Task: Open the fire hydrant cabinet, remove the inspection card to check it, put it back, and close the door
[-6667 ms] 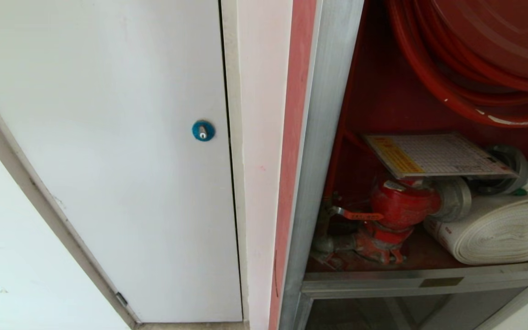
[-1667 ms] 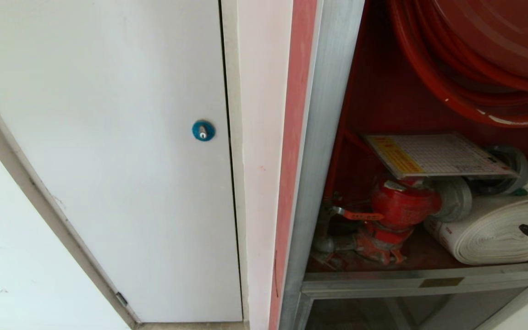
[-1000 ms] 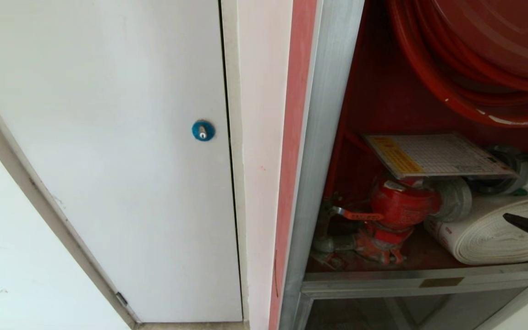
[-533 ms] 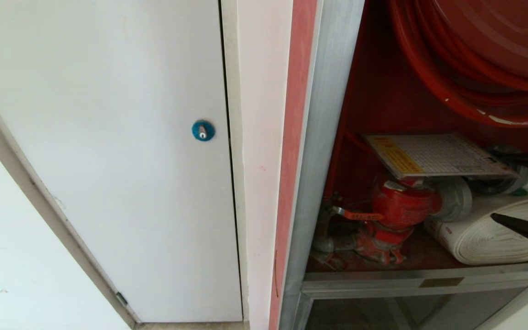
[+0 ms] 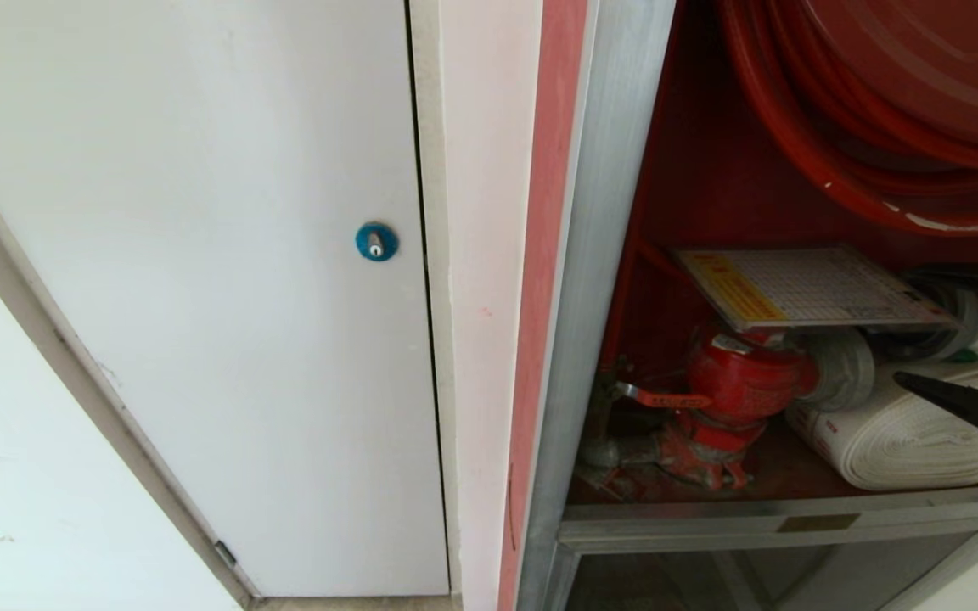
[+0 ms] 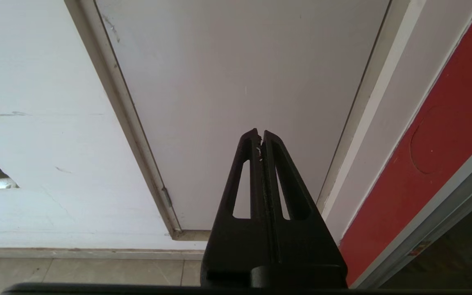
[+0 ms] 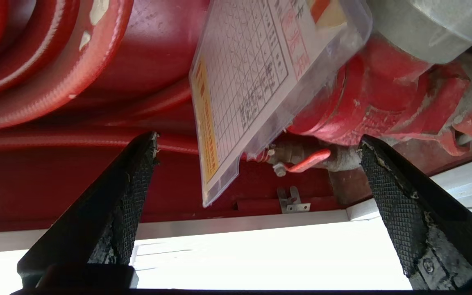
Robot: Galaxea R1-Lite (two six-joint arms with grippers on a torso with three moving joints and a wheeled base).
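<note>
Right wrist view: right end effector [image 7: 256,180] spread wide, empty, before the inspection card [image 7: 252,82], no contact.

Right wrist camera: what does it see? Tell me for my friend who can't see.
The open right gripper faces the inspection card, not touching it. The card leans on a red valve, with red hose beside it.

I see the fire hydrant cabinet [image 5: 604,255] framed in silver, red inside. At right of centre, the inspection card [image 5: 807,287] is white with a fine grid and a yellow strip. Below it sit a red valve [image 5: 744,378] and white rolled hose [image 5: 905,424]; upper right, red hose reel [image 5: 879,93]. The round lock [image 5: 376,242] is blue.
</note>
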